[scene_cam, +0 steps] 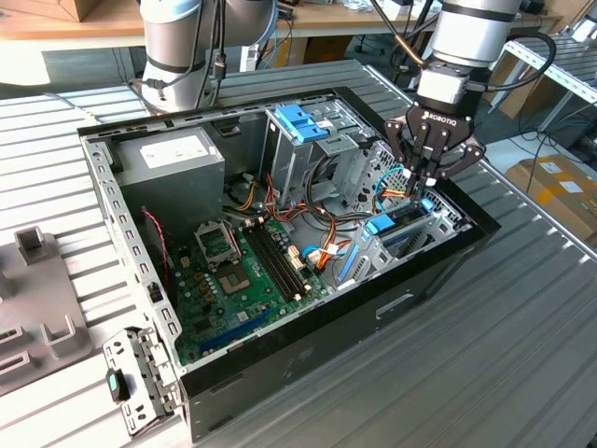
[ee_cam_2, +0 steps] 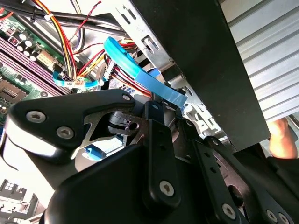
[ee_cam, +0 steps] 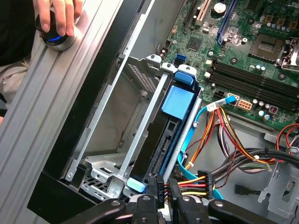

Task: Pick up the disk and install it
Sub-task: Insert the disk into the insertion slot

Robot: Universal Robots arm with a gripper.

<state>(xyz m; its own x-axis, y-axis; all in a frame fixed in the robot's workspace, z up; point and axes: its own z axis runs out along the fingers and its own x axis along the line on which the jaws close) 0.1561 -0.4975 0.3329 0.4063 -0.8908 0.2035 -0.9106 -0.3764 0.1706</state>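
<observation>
The open computer case (scene_cam: 308,336) lies on the ribbed worktop (scene_cam: 522,355), and the gripper (scene_cam: 424,187) hangs low over its drive bay at the corner toward the exterior view's right; the disk (scene_cam: 396,227) appears to sit already down in that bay (ee_cam: 140,154), on edge between the metal rails, its blue plastic rail and tab (ee_cam: 180,100) showing in the first wrist view alongside a dark side of the drive. The jaws stand close together just above the disk's upper edge, but whether they pinch the disk or have let go I cannot tell — in both wrist views the black linkages crowd the contact point. A blue data cable (ee_cam_2: 140,74) and a bundle of coloured power wires (ee_cam: 224,135) run right beside the bay; the connector end seems near the drive, though whether it is plugged cannot be judged. By this reading the pick-up is done and the insertion is largely made; what is left — if anything — is full seating and release. A person's hand (ee_cam: 58,18) rests on a round controller (ee_cam: 56,41) at the worktop's edge.
</observation>
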